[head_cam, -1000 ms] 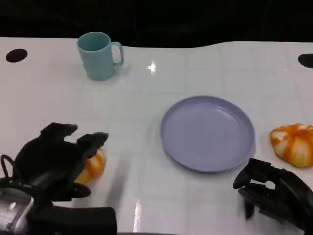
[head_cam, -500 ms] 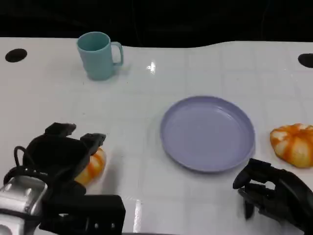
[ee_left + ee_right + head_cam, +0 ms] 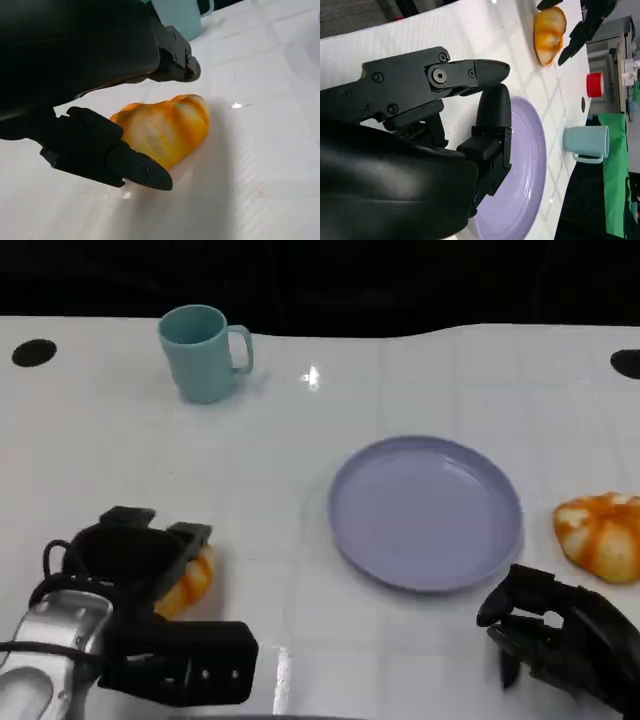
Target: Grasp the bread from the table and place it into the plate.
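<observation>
An orange bread roll [image 3: 193, 578] lies on the white table at the near left. My left hand [image 3: 125, 555] is down over it and covers its left part. In the left wrist view the bread [image 3: 167, 125] sits between the spread fingers [image 3: 172, 50] and the thumb [image 3: 115, 157], with a gap still showing on the finger side. The lilac plate [image 3: 425, 512] stands right of centre with nothing on it. My right hand [image 3: 555, 635] rests near the front edge just below the plate, fingers loosely bent and holding nothing. The right wrist view shows this hand [image 3: 420, 125] beside the plate [image 3: 525, 170].
A second orange bread roll [image 3: 600, 535] lies right of the plate. A teal mug [image 3: 203, 352] stands at the back left. Two dark holes [image 3: 33, 352] mark the table's far corners. A red object [image 3: 595, 85] and green cloth sit beyond the table in the right wrist view.
My left hand has sunk lower and drawn back toward the near edge, fingers still spread around the bread. The right hand, plate and both rolls have stayed put.
</observation>
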Motion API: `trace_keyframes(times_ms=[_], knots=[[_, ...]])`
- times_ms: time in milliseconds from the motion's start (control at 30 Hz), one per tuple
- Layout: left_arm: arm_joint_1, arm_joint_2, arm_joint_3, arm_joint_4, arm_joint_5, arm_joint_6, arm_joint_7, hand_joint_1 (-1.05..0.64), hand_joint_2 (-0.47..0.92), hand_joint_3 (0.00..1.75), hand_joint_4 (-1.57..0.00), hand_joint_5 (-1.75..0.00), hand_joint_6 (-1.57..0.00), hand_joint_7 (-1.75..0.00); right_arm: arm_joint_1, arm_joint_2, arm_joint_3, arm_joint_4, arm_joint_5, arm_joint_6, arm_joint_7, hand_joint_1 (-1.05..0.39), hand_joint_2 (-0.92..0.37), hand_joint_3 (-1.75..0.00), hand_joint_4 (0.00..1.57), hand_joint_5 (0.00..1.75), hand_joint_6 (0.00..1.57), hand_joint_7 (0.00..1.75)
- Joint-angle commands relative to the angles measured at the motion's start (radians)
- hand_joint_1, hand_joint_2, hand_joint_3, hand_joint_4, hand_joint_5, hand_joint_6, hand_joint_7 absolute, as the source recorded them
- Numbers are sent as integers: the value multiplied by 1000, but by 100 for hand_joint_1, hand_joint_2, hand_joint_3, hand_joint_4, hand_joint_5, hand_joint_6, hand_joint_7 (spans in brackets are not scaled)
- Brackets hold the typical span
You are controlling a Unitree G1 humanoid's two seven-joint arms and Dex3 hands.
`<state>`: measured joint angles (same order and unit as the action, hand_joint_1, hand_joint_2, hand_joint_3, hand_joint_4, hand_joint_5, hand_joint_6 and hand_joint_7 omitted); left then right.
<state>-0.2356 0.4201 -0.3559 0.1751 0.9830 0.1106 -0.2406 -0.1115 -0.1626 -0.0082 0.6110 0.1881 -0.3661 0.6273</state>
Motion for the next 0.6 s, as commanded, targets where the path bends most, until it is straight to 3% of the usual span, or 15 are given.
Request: trace_keyframes(times_ms=[33, 267, 333, 367, 400, 433, 467, 500, 567, 600], knots=[[-34, 9, -20, 72, -19, -11, 45, -32, 84, 3, -12, -16, -29, -2, 27, -17, 10, 6, -25, 26, -7, -50, -92, -28, 65, 175, 66, 138], [-61, 6, -27, 184, -84, -77, 135, -28, 87, 11, -34, -19, -50, -5, 30, -17, 10, 0, -22, 32, -7, -51, -92, -28, 65, 175, 66, 137], [-56, 2, -13, 210, -119, -119, 201, -25, 78, 54, -56, -17, -70, -3, 30, -17, 10, 1, -22, 29, -8, -50, -92, -28, 65, 175, 66, 137], [-55, 0, -4, 232, -141, -156, 257, -25, 73, 67, -61, -14, -73, -2, 29, -16, 9, 4, -21, 26, -6, -50, -92, -28, 65, 175, 66, 137], [-56, 0, -2, 248, -154, -181, 293, -24, 71, 79, -73, -38, -91, -4, 28, -16, 9, 6, -19, 25, -4, -50, -92, -28, 65, 175, 66, 137], [-57, -2, 6, 269, -176, -215, 335, -25, 71, 83, -72, -57, -97, -3, 28, -16, 8, 8, -18, 24, -3, -50, -92, -28, 65, 175, 66, 137], [-59, -3, 10, 285, -192, -241, 368, -20, 63, 99, -75, -92, -109, -7, 27, -16, 8, 9, -17, 23, -2, -50, -92, -28, 65, 175, 66, 137], [-62, -2, 10, 298, -202, -258, 387, -18, 53, 126, -78, -133, -119, -16, 27, -16, 8, 10, -18, 22, -2, -50, -92, -28, 65, 175, 66, 137], [-67, -3, 11, 324, -213, -289, 433, -17, 47, 141, -79, -156, -112, -45, 26, -16, 8, 12, -19, 21, -3, -50, -92, -28, 65, 175, 66, 137], [-69, -5, 12, 338, -217, -307, 462, -17, 47, 148, -81, -167, -85, -117, 25, -17, 9, 13, -20, 20, -4, -50, -92, -28, 65, 175, 66, 137]])
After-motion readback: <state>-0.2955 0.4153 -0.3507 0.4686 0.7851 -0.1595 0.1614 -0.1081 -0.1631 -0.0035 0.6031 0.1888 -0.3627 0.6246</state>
